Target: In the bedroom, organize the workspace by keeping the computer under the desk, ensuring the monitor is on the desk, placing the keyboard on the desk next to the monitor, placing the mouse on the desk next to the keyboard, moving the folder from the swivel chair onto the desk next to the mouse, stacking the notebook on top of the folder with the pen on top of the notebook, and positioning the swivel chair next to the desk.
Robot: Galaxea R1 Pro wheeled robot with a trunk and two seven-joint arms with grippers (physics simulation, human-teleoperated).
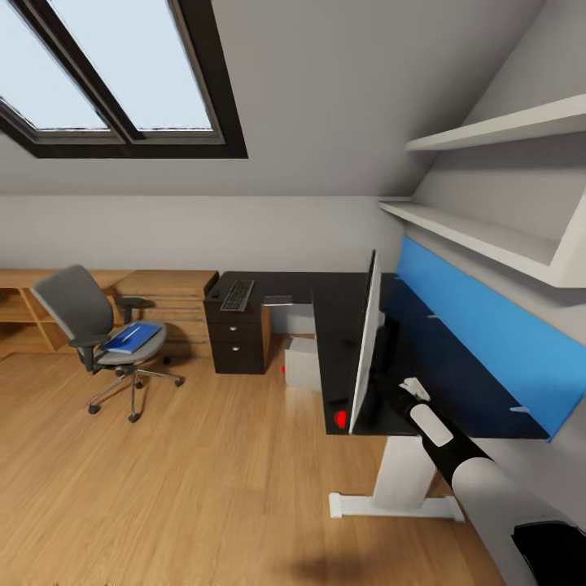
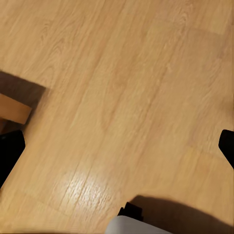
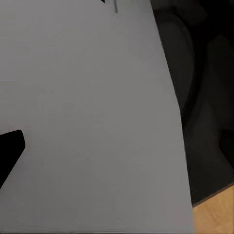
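Swivel chair (image 1: 89, 325) sitting at 9 o'clock, folder (image 1: 132, 336) lying on its seat. Keyboard (image 1: 237, 295) resting on the black drawer cabinet (image 1: 238, 342) near 11. Computer (image 1: 303, 364) standing under desk (image 1: 342, 325). Monitor (image 1: 364, 346) standing edge-on at 3; right gripper (image 1: 411, 389) reaching behind it, grip unclear. Left gripper (image 2: 117, 146) hanging spread over floor (image 2: 122, 73).

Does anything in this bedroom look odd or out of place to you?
Yes. The monitor stands edge-on near the desk's front edge, turned sideways instead of facing the room. The keyboard sits on the black drawer cabinet, away from the monitor, and a blue folder lies on the swivel chair's seat.
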